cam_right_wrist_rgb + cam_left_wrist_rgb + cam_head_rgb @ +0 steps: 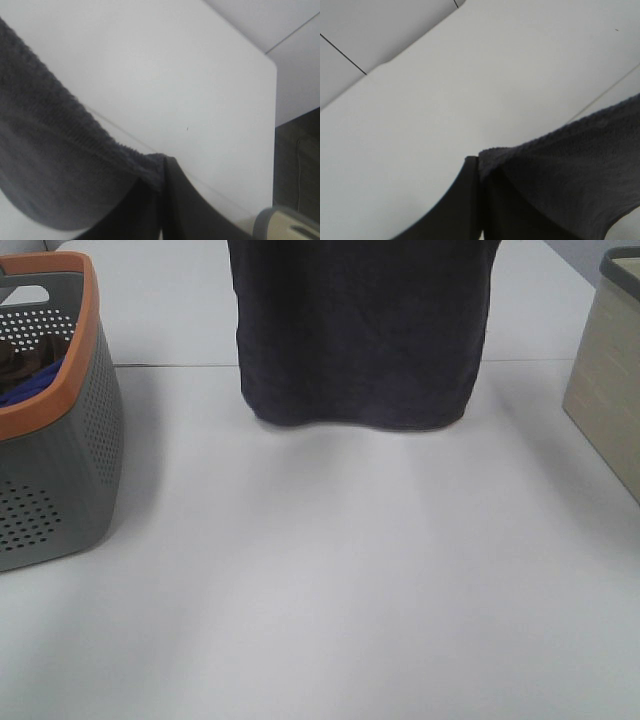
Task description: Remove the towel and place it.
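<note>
The dark navy-purple towel hangs spread out at the top middle of the high view, its lower hem just above the white table. Both grippers are out of the high view, above its top edge. In the left wrist view my left gripper is shut on one top corner of the towel. In the right wrist view my right gripper is shut on the other top corner of the towel. The cloth hangs stretched between them.
A grey perforated basket with an orange rim stands at the left edge, with a brownish cloth and a bright blue cloth inside. A beige bin with a dark rim stands at the right edge; it also shows in the right wrist view.
</note>
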